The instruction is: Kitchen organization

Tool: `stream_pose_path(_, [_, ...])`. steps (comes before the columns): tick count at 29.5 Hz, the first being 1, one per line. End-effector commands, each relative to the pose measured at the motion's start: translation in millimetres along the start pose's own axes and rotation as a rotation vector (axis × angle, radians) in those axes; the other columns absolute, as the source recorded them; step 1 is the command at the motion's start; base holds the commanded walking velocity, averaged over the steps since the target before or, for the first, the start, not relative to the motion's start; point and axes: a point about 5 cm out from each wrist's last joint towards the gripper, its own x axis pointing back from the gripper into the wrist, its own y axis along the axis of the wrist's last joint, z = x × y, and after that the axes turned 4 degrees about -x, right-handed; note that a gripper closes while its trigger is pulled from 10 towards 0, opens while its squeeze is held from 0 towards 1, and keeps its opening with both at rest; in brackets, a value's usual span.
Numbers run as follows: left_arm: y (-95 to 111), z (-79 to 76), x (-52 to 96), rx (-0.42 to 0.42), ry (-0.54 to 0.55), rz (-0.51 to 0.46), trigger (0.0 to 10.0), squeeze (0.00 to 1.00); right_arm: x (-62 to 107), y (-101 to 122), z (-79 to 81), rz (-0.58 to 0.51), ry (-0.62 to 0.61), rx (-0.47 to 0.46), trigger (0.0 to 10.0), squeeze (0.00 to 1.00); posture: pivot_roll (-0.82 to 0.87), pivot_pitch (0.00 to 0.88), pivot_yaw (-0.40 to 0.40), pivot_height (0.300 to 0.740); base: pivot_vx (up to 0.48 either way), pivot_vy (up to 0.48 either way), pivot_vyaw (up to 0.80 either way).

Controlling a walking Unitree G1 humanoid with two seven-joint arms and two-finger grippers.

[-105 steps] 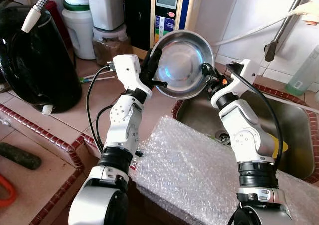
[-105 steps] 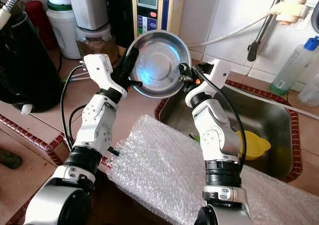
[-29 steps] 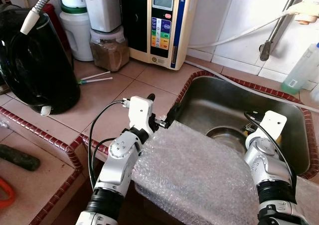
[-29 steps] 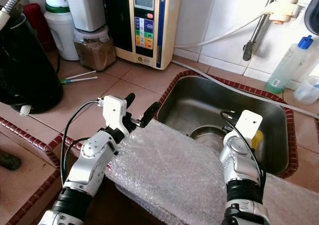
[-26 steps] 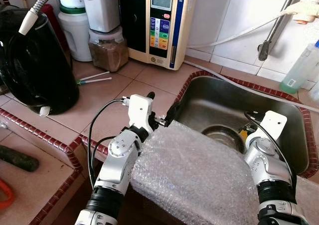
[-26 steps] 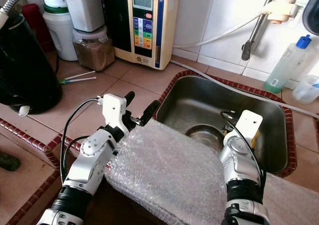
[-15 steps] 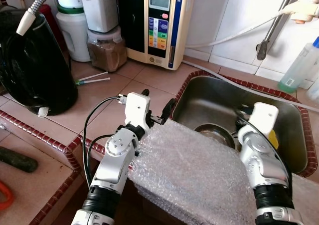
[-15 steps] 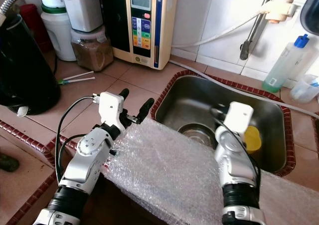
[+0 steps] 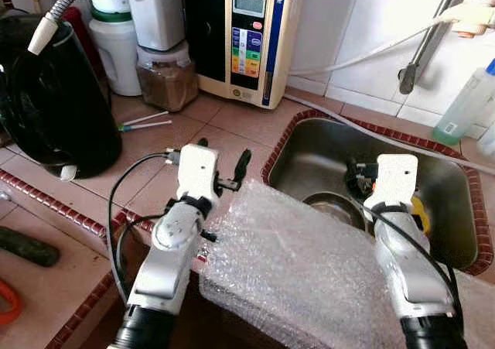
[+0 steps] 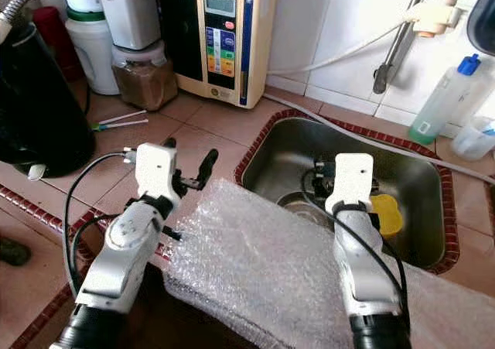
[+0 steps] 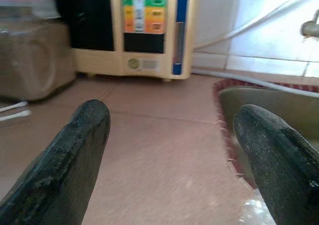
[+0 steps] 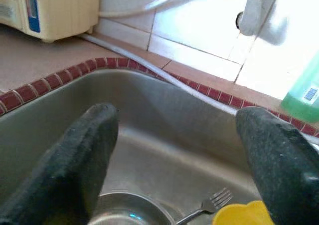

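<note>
Our left fingers [image 11: 75, 150] are spread wide with nothing between them, and past them lie bare counter tiles [image 11: 159, 150] and the cream water unit [image 11: 149, 30] standing against the wall. Our right fingers [image 12: 84, 155] are likewise apart and empty, and they frame the sink [image 12: 164, 120] from above.

Between and below those right fingers we see the rim of the steel bowl [image 12: 132, 210] on the sink floor, a fork [image 12: 212, 205] just beside it and a yellow item [image 12: 239, 217] next to the fork.

From the head, our left gripper [image 9: 224, 163] hovers over the counter just left of the sink's red brick edge [image 9: 274, 144]. Our right gripper [image 9: 357, 180] hangs over the sink, above the bowl [image 9: 336, 207], which sits upright near the drain. The bowl's near part is hidden behind a sheet of bubble wrap [image 9: 302, 264] that drapes the counter's front edge between our two arms.

On the counter to the left lie two cotton swabs [image 9: 147, 121], with a jar of brown powder [image 9: 166, 74] behind them and a large black appliance [image 9: 50, 94] further left. A white hose [image 9: 363, 55] runs along the tiled wall, and a green bottle [image 9: 468, 101] stands at the sink's far right corner.
</note>
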Motion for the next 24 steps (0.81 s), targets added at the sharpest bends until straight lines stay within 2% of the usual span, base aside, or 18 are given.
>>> stream_pose_path(1, [7, 1.6, 2.9, 0.008, -0.010, -0.017, 10.0, 0.00, 0.9, 12, -3.1, -0.054, 0.017, 0.022, 10.0, 1.00, 0.03, 0.000, -0.031, 0.740, 0.000, 0.000, 0.00])
stream_pose_path(4, [5, 2.3, 7.0, 0.009, -0.009, -0.002, 10.0, 0.00, 2.5, 15, -6.6, -0.060, 0.015, 0.044, 10.0, 1.00, 0.03, 0.000, -0.029, 0.740, 0.000, 0.000, 0.00])
stream_pose_path(6, [0, 1.7, 11.9, 0.002, -0.012, 0.027, 10.0, 0.00, 3.4, 14, -8.9, -0.056, 0.013, 0.044, 10.0, 1.00, 0.03, 0.000, -0.023, 0.740, 0.000, 0.000, -0.78])
stream_pose_path(7, [-5, 0.9, 16.3, -0.015, -0.025, 0.074, 10.0, 0.00, 4.2, 13, -10.2, -0.053, 0.014, 0.041, 10.0, 1.00, 0.04, 0.000, -0.022, 0.740, 0.000, 0.000, -0.79])
stream_pose_path(10, [-9, -1.6, 21.0, -0.075, -0.066, 0.103, 10.0, 0.00, 5.3, 9, -9.9, -0.040, 0.007, 0.021, 10.0, 1.00, 0.04, 0.000, -0.017, 0.740, 0.000, 0.000, -0.79])
stream_pose_path(11, [-12, -5.0, 22.9, -0.018, -0.112, 0.121, 10.0, 0.00, 6.1, 8, -8.6, -0.040, 0.011, 0.007, 10.0, 1.00, 0.04, 0.000, -0.016, 0.740, 0.000, 0.000, -0.79])
stream_pose_path(13, [-12, -6.8, 23.6, -0.010, -0.137, 0.110, 10.0, 0.00, 6.3, 8, -7.6, -0.040, 0.013, -0.004, 10.0, 1.00, 0.04, 0.000, -0.012, 0.740, 0.000, 0.000, -0.69])
stream_pose_path(15, [-12, -8.2, 24.6, -0.046, -0.141, 0.111, 10.0, 0.00, 7.0, 7, -5.8, -0.039, 0.013, -0.003, 10.0, 1.00, 0.04, 0.000, -0.008, 0.740, 0.000, 0.000, 0.00])
stream_pose_path(19, [-16, -13.4, 22.3, -0.035, -0.184, 0.152, 10.0, 0.00, 4.3, 8, -1.1, -0.049, -0.001, -0.023, 10.0, 1.00, 0.03, 0.000, 0.032, 0.740, 0.000, 0.000, 0.00])
stream_pose_path(23, [-17, -10.7, 18.3, -0.093, -0.184, 0.170, 10.0, 0.00, 3.7, 8, -0.1, -0.059, -0.026, -0.042, 10.0, 1.00, 0.02, 0.000, 0.072, 0.740, 0.000, 0.000, 0.00])
stream_pose_path(24, [-16, -9.5, 16.9, -0.095, -0.194, 0.168, 10.0, 0.00, 4.4, 8, -0.9, -0.060, -0.038, -0.047, 10.0, 0.86, 0.01, 0.000, 0.085, 0.740, 0.000, 0.000, 0.00])
